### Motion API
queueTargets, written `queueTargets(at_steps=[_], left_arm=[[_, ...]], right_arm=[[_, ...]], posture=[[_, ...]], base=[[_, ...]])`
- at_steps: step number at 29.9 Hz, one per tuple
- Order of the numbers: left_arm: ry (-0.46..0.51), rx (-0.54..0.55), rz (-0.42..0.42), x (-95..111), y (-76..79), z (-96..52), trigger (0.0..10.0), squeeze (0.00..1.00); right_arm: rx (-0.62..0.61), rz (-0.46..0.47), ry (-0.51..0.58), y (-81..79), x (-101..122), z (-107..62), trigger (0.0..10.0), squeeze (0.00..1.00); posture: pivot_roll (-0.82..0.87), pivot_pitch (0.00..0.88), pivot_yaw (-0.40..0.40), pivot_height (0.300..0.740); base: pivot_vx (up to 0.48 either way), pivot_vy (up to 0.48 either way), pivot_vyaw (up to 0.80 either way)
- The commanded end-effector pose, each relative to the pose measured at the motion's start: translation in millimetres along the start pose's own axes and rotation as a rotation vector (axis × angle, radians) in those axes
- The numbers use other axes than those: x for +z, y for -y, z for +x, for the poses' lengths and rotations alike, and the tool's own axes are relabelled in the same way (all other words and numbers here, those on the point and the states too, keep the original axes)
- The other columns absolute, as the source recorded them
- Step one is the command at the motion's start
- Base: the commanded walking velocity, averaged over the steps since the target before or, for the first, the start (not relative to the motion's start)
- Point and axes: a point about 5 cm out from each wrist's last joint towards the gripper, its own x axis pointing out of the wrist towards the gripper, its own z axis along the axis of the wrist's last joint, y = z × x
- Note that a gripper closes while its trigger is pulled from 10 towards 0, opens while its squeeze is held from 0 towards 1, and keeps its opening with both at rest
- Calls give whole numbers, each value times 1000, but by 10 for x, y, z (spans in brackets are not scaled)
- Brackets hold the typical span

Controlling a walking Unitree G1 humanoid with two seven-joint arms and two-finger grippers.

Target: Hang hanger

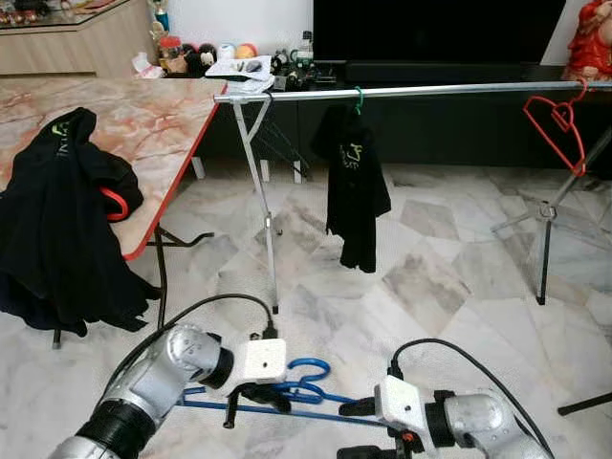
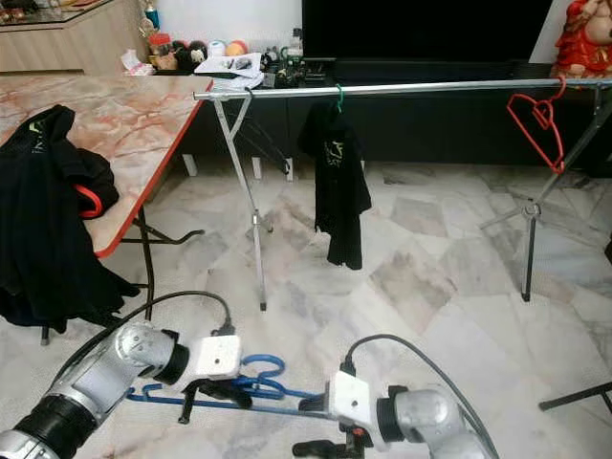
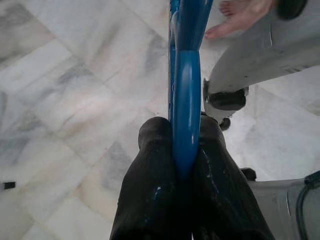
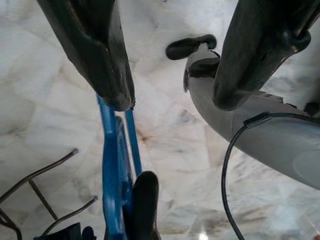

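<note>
Hanger (image 1: 287, 390) of blue plastic hangs low before the robot, clamped near its hook between the left gripper (image 1: 251, 394) fingers, its long bar running across toward the right gripper (image 1: 356, 428), whose fingers stand apart, holding nothing. The rail (image 1: 430, 91) lies ahead and well above, beyond the marble floor (image 1: 430, 287)

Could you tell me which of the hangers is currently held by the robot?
The blue hanger, clamped in the left tool; the red hanger and the green one hang on the rail.
</note>
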Motion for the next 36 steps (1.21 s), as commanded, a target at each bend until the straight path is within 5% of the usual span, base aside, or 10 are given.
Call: queueTargets(at_steps=[1, 3, 12, 26, 36], left_arm=[[-13, -34, 2, 6, 54, 14, 10000, 0], [-24, -35, -4, 19, 62, -10, 10000, 0], [-30, -41, -5, 56, 76, -27, 10000, 0], [-103, -8, -39, -56, 31, -47, 10000, 0], [-106, -17, -11, 0, 24, -68, 10000, 0]], right_arm=[[-53, -45, -3, 60, 4, 19, 10000, 0], [-145, -65, 36, 166, 64, 13, 10000, 0], [-166, -86, 34, 201, 74, 22, 10000, 0], [28, -57, -18, 32, -5, -273, 10000, 0], [-33, -29, 39, 89, 35, -124, 10000, 0]], posture=[[-68, 68, 16, 740], [-62, 69, 15, 740], [-58, 66, 14, 740], [-76, 66, 20, 740], [-62, 64, 19, 740]], base=[[0, 0, 0], [0, 0, 0], [0, 0, 0], [0, 0, 0], [0, 0, 0]])
